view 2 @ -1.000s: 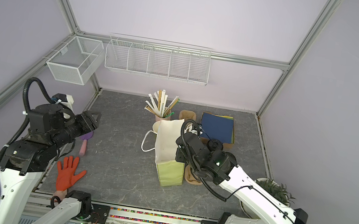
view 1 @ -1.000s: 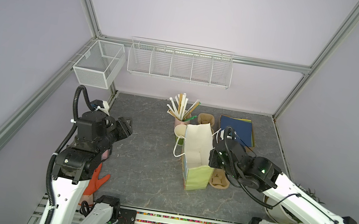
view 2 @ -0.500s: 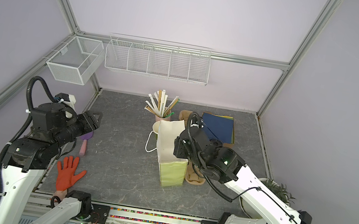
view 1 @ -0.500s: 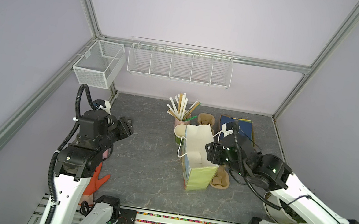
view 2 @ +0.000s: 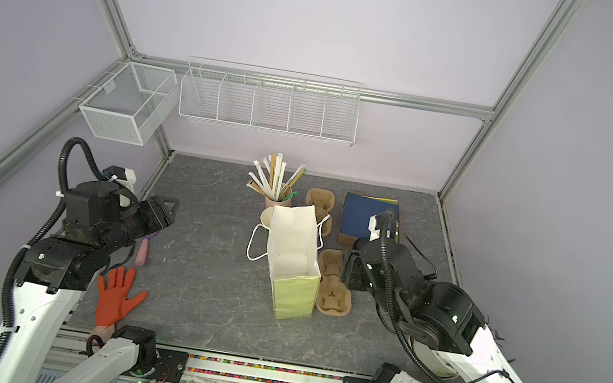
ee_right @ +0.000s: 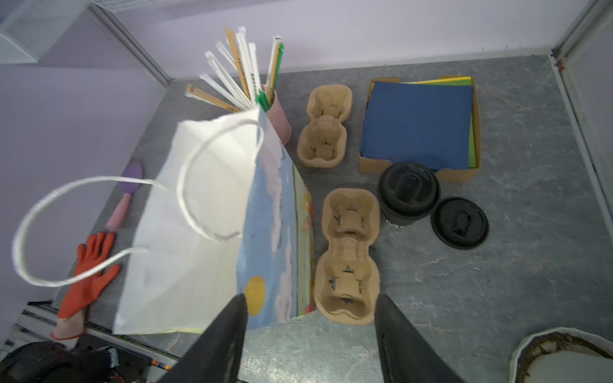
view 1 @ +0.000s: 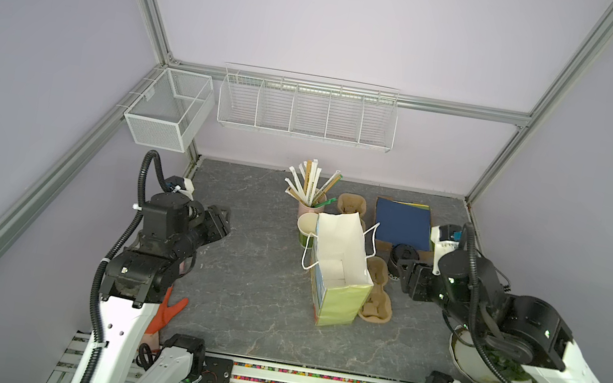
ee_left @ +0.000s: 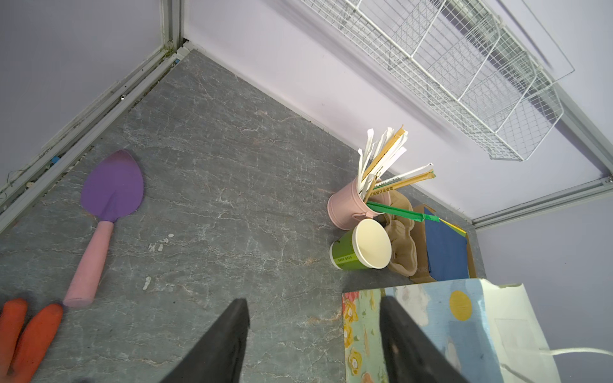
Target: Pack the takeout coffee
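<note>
Black takeout coffee stands lidded near the paper bag, open-mouthed to receive it; left gripper and right gripper both released, empty.

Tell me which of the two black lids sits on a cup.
The lid next to the cardboard box sits on the black cup; the other lid lies flat on the table beside it.

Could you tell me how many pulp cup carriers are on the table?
2. The near carrier lies right beside the paper bag; the far carrier sits between the pink straw cup and the box of blue paper.
</note>
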Robot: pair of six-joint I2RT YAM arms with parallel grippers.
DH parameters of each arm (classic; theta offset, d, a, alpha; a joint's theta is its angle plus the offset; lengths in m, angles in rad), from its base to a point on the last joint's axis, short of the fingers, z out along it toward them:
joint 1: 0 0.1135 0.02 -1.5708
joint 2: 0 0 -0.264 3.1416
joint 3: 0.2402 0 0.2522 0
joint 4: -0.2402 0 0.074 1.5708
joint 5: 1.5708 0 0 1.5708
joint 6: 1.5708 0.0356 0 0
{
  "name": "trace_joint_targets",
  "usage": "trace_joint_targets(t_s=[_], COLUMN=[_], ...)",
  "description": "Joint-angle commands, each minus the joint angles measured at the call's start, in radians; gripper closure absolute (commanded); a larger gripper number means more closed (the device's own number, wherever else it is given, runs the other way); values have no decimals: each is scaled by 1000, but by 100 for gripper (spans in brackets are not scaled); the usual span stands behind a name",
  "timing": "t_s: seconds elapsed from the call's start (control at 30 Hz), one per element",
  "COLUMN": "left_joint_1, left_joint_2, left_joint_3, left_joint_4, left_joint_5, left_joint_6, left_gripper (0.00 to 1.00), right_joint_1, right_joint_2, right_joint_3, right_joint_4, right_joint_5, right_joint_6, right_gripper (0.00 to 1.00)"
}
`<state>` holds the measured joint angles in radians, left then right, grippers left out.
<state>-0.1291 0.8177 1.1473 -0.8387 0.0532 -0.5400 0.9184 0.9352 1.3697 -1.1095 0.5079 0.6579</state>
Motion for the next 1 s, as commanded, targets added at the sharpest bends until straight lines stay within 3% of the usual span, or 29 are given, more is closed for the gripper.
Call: trace_joint_targets(t_s=[0.0, 0.17, 0.3, 0.63, 0.97], left_joint_1=[5, 5, 5, 5, 5], left_joint_2=[-9, -34, -58, -59, -101], left_joint_3=[-44, -96, -151, -215, -227], left_joint_4=[16, 46, 76, 94, 96], left_joint_5=[0, -17, -35, -47, -48], left_joint_6=[17, 20, 19, 26, 22], left_gripper=[36, 36, 34, 33, 32], right_joint_1=[-67, -185, -217, -316, -380], right_joint_2=[-23, 15, 101, 327, 492], right_joint_3=[-114, -227, -269, -325, -336], right_joint_4=[-16, 69, 133, 284, 367], right_joint_5=[-83, -244, -317, -432, -475], right_joint_6=[2, -42, -74, -115, -149], right_gripper=[36, 38, 41, 43, 46])
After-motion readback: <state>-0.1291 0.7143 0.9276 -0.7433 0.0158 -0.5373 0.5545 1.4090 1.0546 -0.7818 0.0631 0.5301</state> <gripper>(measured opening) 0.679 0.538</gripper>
